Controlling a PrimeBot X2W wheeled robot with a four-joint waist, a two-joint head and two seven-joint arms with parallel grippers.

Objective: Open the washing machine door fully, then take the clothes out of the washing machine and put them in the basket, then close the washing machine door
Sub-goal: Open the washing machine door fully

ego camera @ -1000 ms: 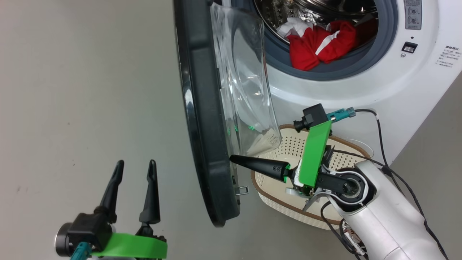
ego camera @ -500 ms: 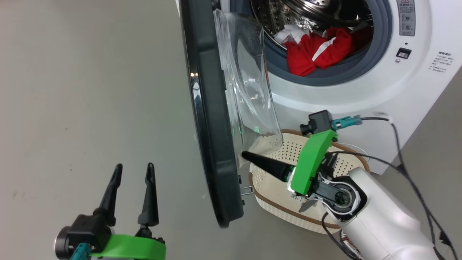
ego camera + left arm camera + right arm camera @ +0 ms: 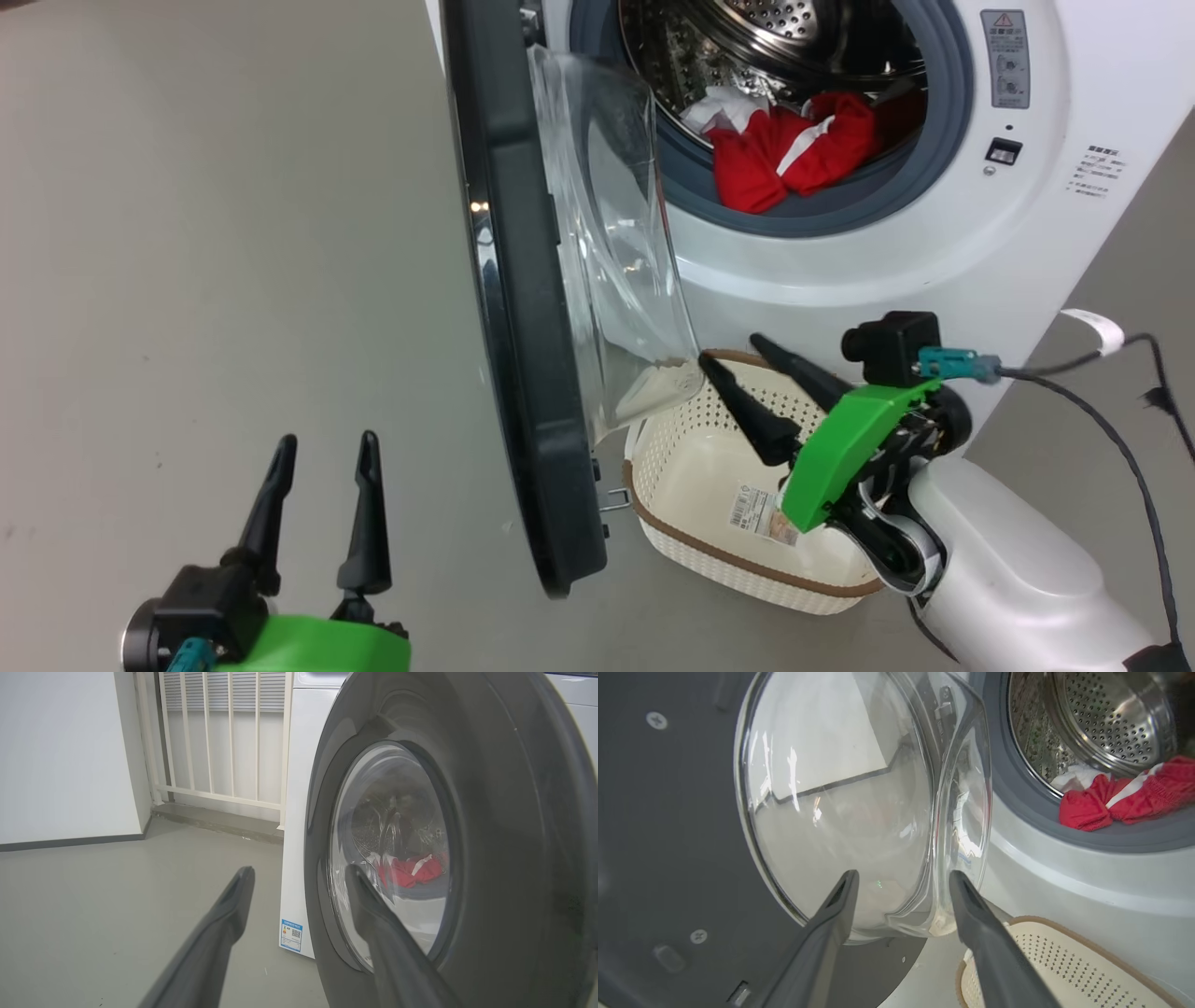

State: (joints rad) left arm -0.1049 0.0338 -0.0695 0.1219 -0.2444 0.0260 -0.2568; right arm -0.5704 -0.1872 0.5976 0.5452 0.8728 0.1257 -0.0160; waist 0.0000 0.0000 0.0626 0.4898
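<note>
The white washing machine (image 3: 840,271) stands with its black-rimmed washing machine door (image 3: 509,308) swung out, edge-on to me, its glass bowl facing the drum. Red and white clothes (image 3: 784,154) lie at the drum's mouth. The cream basket (image 3: 738,579) sits on the floor below the opening, with a sticker on its bottom. My right gripper (image 3: 730,349) hangs open over the basket's far rim, next to the glass bowl and holding nothing. In the right wrist view that gripper (image 3: 902,873) points at the door's (image 3: 668,812) glass. My left gripper (image 3: 327,437) is open outside the door.
A black cable (image 3: 1102,411) trails from my right wrist beside the machine's corner. A metal latch hook (image 3: 611,499) sticks out of the door's lower edge near the basket. A white railing (image 3: 219,742) and a wall stand behind the machine. Grey floor spreads to the left.
My right gripper has opened and swung away from the door's inner edge, its fingers now pointing up over the basket. The head camera has shifted a little. The left gripper stays open.
</note>
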